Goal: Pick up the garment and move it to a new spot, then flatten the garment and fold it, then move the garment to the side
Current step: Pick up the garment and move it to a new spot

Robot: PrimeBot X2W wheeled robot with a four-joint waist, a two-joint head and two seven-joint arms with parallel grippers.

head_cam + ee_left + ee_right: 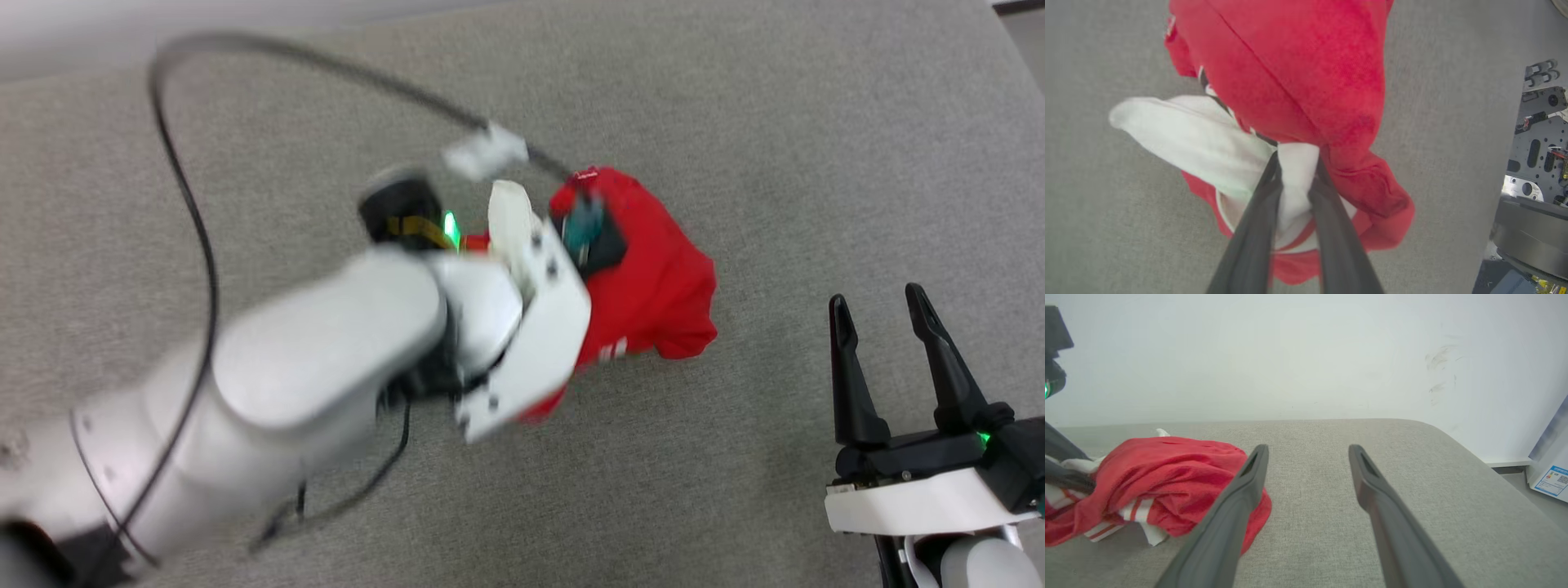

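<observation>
Left gripper (1298, 163): jaws are seen closed most of the way on a pinch of white cloth, so the garment (1306, 73) is gripped between the two dark fingers (1253, 228). The garment is seen as a crumpled red jersey. A white short sleeve (1180, 134) is flopped out to one side of the fingers, and a red band is crossed over the white cloth near the grip. The rest of the red body is bunched beyond the fingertips. Letters or number cannot be made out.

Right gripper (1308, 451): jaws are spread wide and nothing is held. The grey fabric surface (1412, 506) is seen between them. The garment (1167, 469) is heaped on that surface just beside this gripper's left finger, with red-and-white striped trim (1139, 510) shown at its lower edge.

From the head camera, the garment (653, 278) is found mid-surface, partly covered by the blurred white left arm (310, 359), well apart from the right gripper (878, 302) at lower right. A black cable (188, 204) is looped above the arm. A white wall (1290, 355) is seen farthest back.
</observation>
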